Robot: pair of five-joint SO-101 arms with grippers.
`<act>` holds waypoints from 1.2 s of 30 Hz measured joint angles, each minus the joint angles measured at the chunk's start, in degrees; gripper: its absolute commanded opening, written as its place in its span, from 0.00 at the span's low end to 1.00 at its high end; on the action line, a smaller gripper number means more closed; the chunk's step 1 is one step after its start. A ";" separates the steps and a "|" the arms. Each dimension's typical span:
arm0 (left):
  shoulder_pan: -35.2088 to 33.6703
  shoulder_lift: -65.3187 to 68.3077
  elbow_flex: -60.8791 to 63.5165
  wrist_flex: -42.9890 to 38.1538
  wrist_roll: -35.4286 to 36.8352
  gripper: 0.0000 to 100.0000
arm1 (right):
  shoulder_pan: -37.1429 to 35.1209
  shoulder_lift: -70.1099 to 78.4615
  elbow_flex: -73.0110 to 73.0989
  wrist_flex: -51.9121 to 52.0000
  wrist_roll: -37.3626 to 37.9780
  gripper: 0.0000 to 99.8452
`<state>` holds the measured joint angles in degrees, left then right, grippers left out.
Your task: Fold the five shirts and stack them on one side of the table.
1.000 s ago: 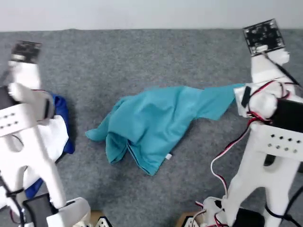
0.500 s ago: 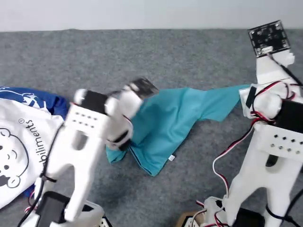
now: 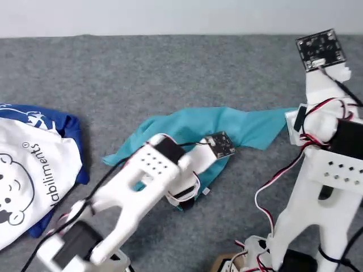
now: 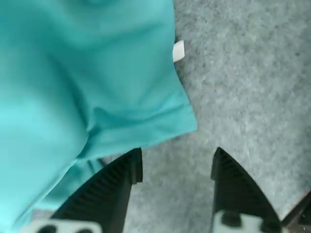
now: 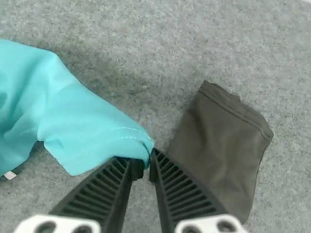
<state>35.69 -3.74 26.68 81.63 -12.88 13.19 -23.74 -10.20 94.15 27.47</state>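
Spreading the teal shirt (image 3: 187,133) flat: your right gripper (image 5: 143,167) is clamped on its edge, your left gripper (image 4: 177,162) hovers spread apart, so next probably lower and pinch the near corner

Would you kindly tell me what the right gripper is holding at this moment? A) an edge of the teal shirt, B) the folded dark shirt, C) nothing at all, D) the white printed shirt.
A: in the right wrist view the right gripper is shut on a hemmed edge of the teal shirt, while the folded dark shirt lies free on the table next to it.
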 measured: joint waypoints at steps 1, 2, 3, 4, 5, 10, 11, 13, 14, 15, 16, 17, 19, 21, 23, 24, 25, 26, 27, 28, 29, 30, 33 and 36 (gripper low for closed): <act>0.26 2.29 -0.88 -0.26 0.26 0.23 | 0.00 0.00 0.00 0.00 0.00 0.01; 0.62 4.66 -1.93 -0.35 0.53 0.23 | 0.00 0.00 0.00 0.00 0.00 0.01; 0.70 6.95 -3.25 -0.44 0.44 0.23 | 0.00 0.00 0.00 0.00 0.00 0.01; 0.79 9.14 -4.40 -0.53 0.53 0.23 | 0.00 0.00 0.00 0.00 0.00 0.01; 0.79 11.25 -5.63 -0.53 0.62 0.23 | 0.00 0.00 0.00 0.00 0.00 0.01; 0.79 18.81 -8.53 -0.79 0.62 0.23 | 0.00 0.00 0.00 0.00 0.00 0.01; 0.79 19.87 -8.70 -0.88 0.62 0.22 | 0.00 0.00 0.00 0.00 0.00 0.01; 0.79 21.89 -8.79 -0.97 0.62 0.19 | 0.00 0.00 0.00 0.00 0.00 0.01; 0.79 22.68 -8.88 -1.05 0.62 0.17 | 0.00 0.00 0.00 0.00 0.00 0.01; 0.79 23.21 -9.14 -1.05 0.62 0.15 | 0.00 0.00 0.00 0.00 0.00 0.01; 0.79 23.65 -9.49 -1.41 0.62 0.13 | 0.00 0.00 0.00 0.00 0.00 0.01; 0.79 23.74 -9.67 -1.49 0.62 0.10 | 0.00 0.00 0.00 0.00 0.00 0.01; 0.97 24.00 -10.20 -1.49 0.53 0.05 | 0.00 0.00 0.00 0.00 0.00 0.01; 1.05 24.00 -10.55 -1.49 0.53 0.02 | 0.00 0.00 0.00 0.00 0.00 0.01; 1.14 24.09 -11.60 -1.14 0.53 0.01 | 0.00 0.00 0.00 0.00 0.00 0.01; 1.05 24.18 -12.31 -0.62 0.53 0.01 | 0.00 0.00 0.00 0.00 0.00 0.01; 0.97 24.18 -13.10 -0.09 0.62 0.01 | 0.00 -0.09 0.00 0.00 0.00 0.01; 0.88 23.56 -13.80 0.70 0.62 0.01 | 0.00 -0.26 0.00 0.00 0.00 0.01; 0.88 22.33 -14.59 2.11 0.62 0.01 | 0.00 -0.44 0.00 0.00 0.00 0.01; 0.62 20.66 -15.38 3.52 0.62 0.01 | 0.00 -0.44 0.00 0.00 0.00 0.01; 0.00 18.46 -16.18 4.40 0.44 0.01 | 0.00 -0.44 0.00 0.00 0.00 0.01; -0.88 16.00 -17.14 5.27 0.62 0.01 | 0.00 -0.44 0.00 0.00 0.00 0.01; -4.75 7.47 -20.22 8.44 0.44 0.01 | 0.00 -0.62 0.00 0.00 0.00 0.01; -10.46 -1.67 -23.56 10.37 0.44 0.01 | 0.09 -2.20 -0.88 0.00 0.00 0.01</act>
<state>25.23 -5.41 3.12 92.00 -12.44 13.27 -25.93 -11.08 94.15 27.47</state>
